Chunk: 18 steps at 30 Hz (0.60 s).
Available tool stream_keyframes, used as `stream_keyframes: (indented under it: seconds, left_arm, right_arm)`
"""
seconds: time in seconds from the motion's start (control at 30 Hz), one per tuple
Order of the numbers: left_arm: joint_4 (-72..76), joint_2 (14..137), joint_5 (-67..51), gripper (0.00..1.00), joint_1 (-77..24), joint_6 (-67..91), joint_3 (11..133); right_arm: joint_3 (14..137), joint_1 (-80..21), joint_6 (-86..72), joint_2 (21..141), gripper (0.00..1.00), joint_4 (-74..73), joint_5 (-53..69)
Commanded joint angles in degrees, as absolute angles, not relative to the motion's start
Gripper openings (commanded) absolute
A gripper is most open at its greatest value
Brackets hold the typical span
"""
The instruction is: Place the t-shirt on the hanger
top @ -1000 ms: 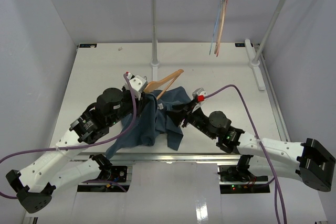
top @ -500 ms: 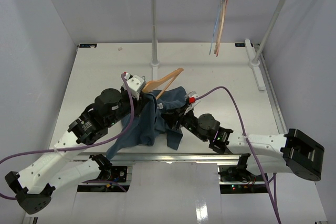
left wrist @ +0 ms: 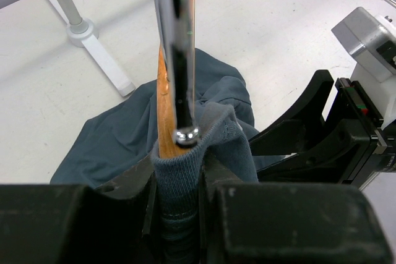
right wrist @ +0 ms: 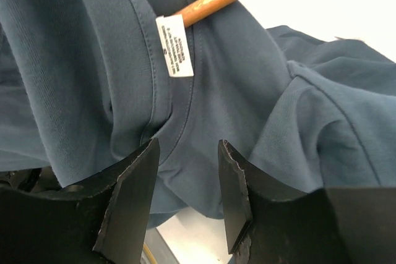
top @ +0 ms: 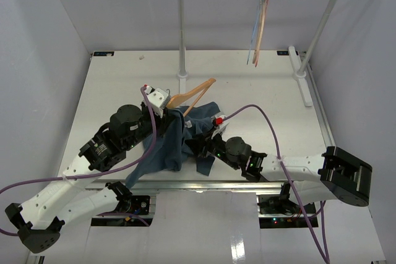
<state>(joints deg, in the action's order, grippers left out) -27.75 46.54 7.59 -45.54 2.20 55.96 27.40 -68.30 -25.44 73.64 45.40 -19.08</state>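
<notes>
**Left claw pinches collar on hanger; right claw spread at the shirt**

From above, the shirt [top: 179,143] lies bunched on the table [top: 260,91] between the 2 arms. 1 wooden arm of the hanger [top: 197,93] sticks out of it toward the rack [top: 182,35]. Thin coloured hangers [top: 260,23] hang from the rail, close together. In this view cloth hides the tips of the left claw.

The left wrist view shows what the left gripper [left wrist: 179,177] is doing. Its 2 fingers are pressed onto a fold of ribbed collar wrapped round the hanger's wood. The ball tip of the chrome hook [left wrist: 176,47] sits right at that cloth. The right arm's black claw shows at the right edge of this view, near the shirt.

The right wrist view shows the right gripper [right wrist: 189,177] spread. Nothing sits between its 2 fingers, and shirt cloth lies just beyond them. This view shows the white label [right wrist: 173,46] inside the neckline, with the hanger's wood emerging beside it.
</notes>
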Motion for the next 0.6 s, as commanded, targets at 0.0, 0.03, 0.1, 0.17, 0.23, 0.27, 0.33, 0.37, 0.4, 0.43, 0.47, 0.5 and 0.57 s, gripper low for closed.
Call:
stream_keyframes:
  seconds: [0.0, 0.03, 0.1, 0.17, 0.23, 0.27, 0.33, 0.37, 0.4, 0.43, 0.47, 0.5, 0.57]
  left_arm:
    - [-23.0, 45.2, 8.4, 0.0, -45.4, 2.1, 56.3]
    - [-22.8, 45.0, 8.4, 0.0, -45.4, 2.1, 56.1]
    - [-22.5, 45.0, 8.5, 0.0, -45.4, 1.9, 55.6]
    - [-22.4, 45.0, 8.8, 0.0, -45.5, 1.8, 55.4]
    - [-22.2, 45.3, 8.8, 0.0, -45.4, 1.8, 55.3]
    - [-22.1, 45.3, 8.7, 0.0, -45.4, 1.8, 55.3]
    - [-22.1, 45.4, 8.6, 0.0, -45.5, 1.8, 55.3]
    - [-22.1, 45.4, 8.5, 0.0, -45.5, 1.8, 55.2]
    - [-22.1, 45.3, 8.6, 0.0, -45.5, 1.7, 55.2]
    - [-22.0, 45.2, 8.6, 0.0, -45.5, 1.7, 55.1]
    - [-21.9, 45.2, 8.7, 0.0, -45.5, 1.7, 55.1]
    - [-21.9, 45.1, 8.7, 0.0, -45.4, 1.7, 55.0]
    - [-21.9, 45.0, 8.7, 0.0, -45.5, 1.7, 55.0]
  right_arm:
    - [29.9, -69.4, -26.5, 74.4, 0.49, 49.5, -20.8]
    - [29.8, -69.6, -26.4, 74.3, 0.49, 49.5, -21.1]
    - [29.9, -69.8, -26.4, 74.0, 0.49, 49.4, -21.5]
    - [30.0, -70.0, -26.3, 73.8, 0.49, 49.3, -21.7]
    - [30.3, -70.1, -26.5, 73.8, 0.49, 48.8, -22.0]
    - [30.7, -70.2, -26.7, 73.9, 0.5, 48.3, -22.3]
    - [31.2, -70.2, -27.3, 74.1, 0.49, 47.7, -23.1]
    - [31.3, -70.4, -27.6, 74.2, 0.5, 47.6, -23.3]
    - [31.4, -70.4, -27.9, 74.3, 0.5, 47.5, -23.7]
    - [31.4, -70.4, -28.1, 74.3, 0.5, 47.5, -24.2]
    - [31.5, -70.5, -28.2, 74.2, 0.5, 47.4, -24.8]
    - [31.6, -70.5, -28.3, 74.2, 0.5, 47.2, -25.3]
    - [32.2, -70.6, -28.6, 74.7, 0.5, 45.5, -26.2]
